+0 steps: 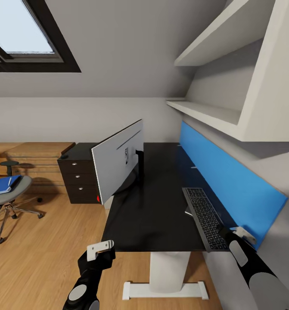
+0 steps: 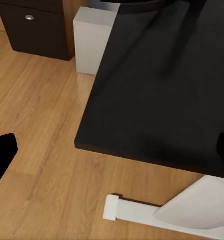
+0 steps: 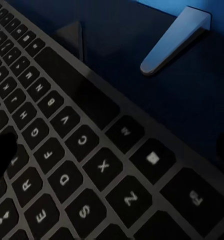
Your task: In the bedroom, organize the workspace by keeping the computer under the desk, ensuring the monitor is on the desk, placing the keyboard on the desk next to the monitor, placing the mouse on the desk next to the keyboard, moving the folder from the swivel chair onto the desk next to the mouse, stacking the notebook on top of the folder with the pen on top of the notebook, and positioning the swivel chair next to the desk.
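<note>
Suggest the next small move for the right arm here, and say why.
Probably slide the keyboard leftward toward the monitor. The right gripper sits at the keyboard's near end, which lies along the blue back panel, apart from the monitor with bare desk between them.

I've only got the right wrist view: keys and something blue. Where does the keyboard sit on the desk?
Observer: The keyboard lies along the right side of the desk, beside the blue panel.
Operator: And the monitor?
Observer: The monitor stands at the desk's left edge, showing its back to the head camera.
Operator: The folder?
Observer: The folder lies on the seat of the swivel chair, apart from the desk, far left.
</note>
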